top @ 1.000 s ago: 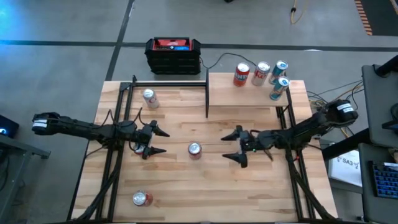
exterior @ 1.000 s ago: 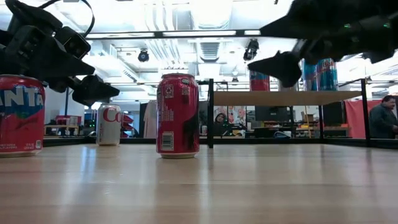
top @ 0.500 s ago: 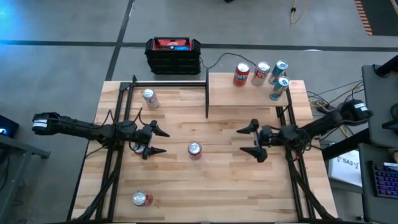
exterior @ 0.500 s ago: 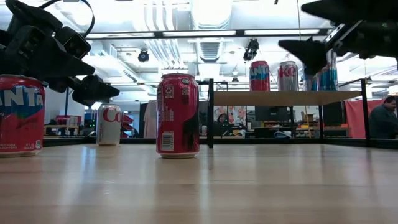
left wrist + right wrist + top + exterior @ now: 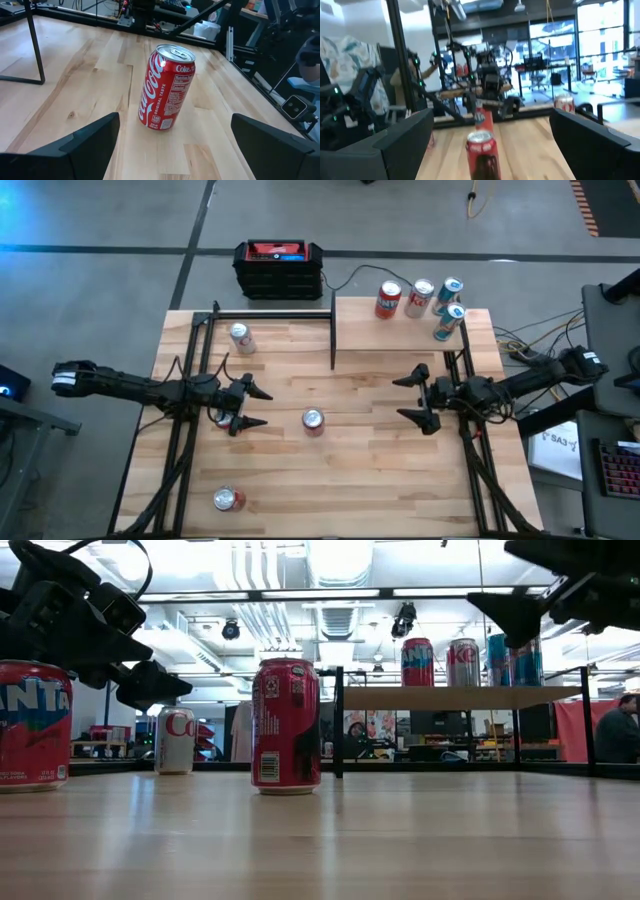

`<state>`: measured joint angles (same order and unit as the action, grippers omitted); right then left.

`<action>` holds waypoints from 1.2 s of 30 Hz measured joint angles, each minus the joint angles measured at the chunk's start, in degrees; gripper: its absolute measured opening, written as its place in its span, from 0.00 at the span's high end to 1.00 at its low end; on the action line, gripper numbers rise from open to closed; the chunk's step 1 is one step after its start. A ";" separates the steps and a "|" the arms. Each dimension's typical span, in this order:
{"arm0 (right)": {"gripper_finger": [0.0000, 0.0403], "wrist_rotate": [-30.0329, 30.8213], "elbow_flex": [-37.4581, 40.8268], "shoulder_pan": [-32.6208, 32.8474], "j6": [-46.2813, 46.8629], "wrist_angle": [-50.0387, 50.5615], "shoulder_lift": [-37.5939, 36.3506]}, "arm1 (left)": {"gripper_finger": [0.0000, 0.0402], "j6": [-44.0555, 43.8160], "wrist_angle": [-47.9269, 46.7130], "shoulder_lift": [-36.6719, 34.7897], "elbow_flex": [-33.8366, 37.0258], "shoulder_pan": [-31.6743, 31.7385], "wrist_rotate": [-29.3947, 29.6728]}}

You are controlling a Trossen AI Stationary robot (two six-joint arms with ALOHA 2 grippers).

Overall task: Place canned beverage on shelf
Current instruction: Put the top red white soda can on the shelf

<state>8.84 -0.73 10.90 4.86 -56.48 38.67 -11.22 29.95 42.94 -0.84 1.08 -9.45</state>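
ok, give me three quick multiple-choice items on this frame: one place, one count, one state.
1. Where does the Coca-Cola can stand?
A. on the shelf
B. on the tabletop between the two grippers
C. on the black-and-red box

2. How many cans stand on the shelf?
A. two
B. four
C. six

3. How do the left gripper jaws stand?
A. open, holding nothing
B. shut on a can
C. shut, holding nothing

Key: 1 B, the high view shows it on the tabletop between the left gripper and the right gripper. 2 B, four can tops show on the board. 3 A, the left wrist view shows both fingers spread, the can untouched.
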 joint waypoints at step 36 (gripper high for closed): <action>0.05 0.26 0.11 -3.32 -4.90 23.25 -13.00 | 0.08 0.00 0.01 0.00 0.00 -0.02 -0.02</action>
<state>9.10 -0.62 7.57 -0.03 -33.23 25.67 -11.22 29.96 42.94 -0.84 1.06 -9.47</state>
